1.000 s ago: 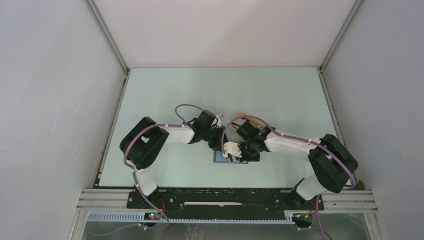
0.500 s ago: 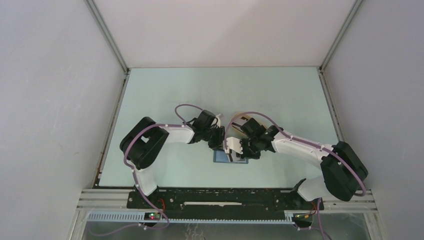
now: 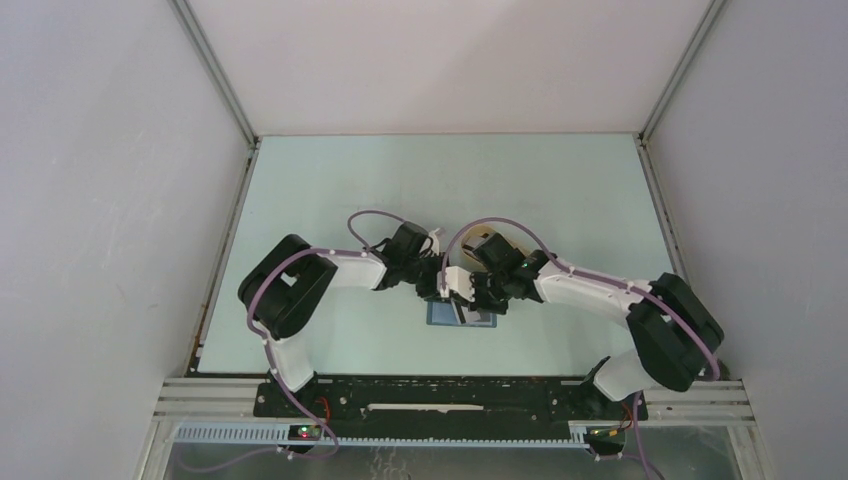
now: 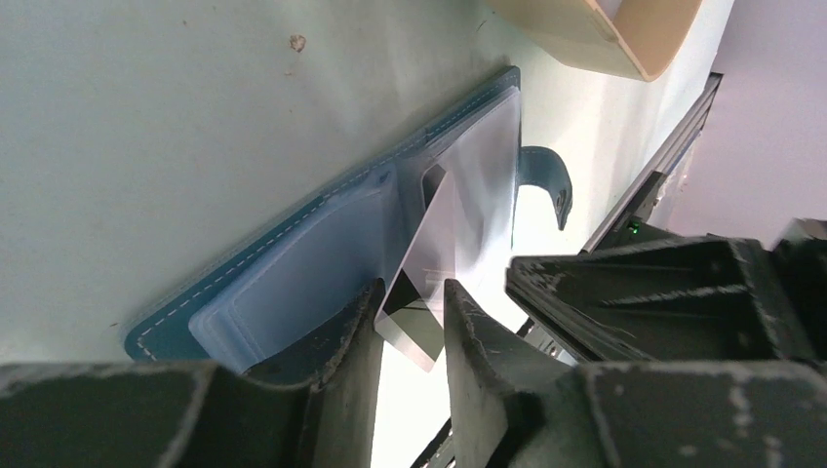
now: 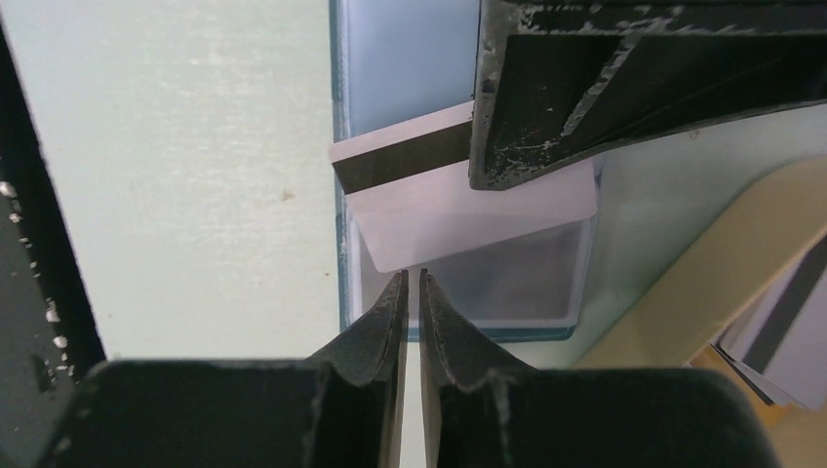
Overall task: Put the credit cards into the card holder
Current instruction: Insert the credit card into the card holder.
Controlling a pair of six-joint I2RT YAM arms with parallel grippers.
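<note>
- While the left pincer (image 4: 412,292) is part open around a whitish credit card (image 4: 429,249), the card's end sits in the clear pocket of the open card holder (image 4: 293,263).
- The right pincer (image 5: 411,279), pressed together, sits at that card's edge.
- A beige tray (image 5: 683,292) lies beside the card holder.

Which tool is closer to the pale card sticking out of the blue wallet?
Left. The left tool is part open around the card; the right tool sits shut, with its tips just at the card's free edge.

A lab test cell: plain white walls (image 3: 100,200), aluminium framing (image 3: 215,75), pale-green table (image 3: 450,180)
</note>
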